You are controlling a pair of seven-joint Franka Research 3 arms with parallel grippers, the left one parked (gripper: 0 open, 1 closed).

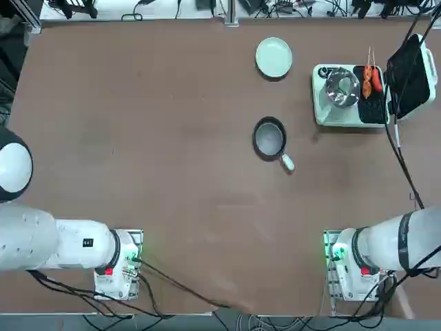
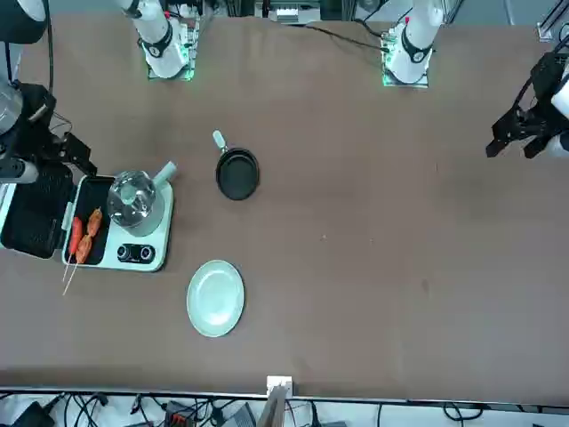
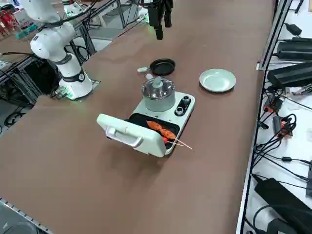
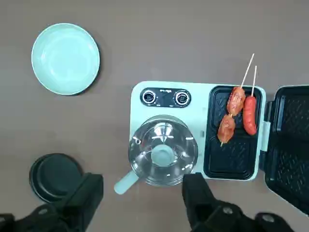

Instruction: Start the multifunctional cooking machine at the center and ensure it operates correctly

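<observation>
Open R pincer (image 4: 142,198) above cooker (image 4: 166,99); pan (image 4: 55,176), plate (image 4: 65,58) nearby.

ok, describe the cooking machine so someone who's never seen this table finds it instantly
On the brown table, look under the right gripper, whose jaws stand open above it. The multifunctional cooking machine is the pale mint-green rectangular appliance. Unlike the frying pan and plate, it has two knobs, a lidded steel pot, and skewered sausages on its grill.
</observation>
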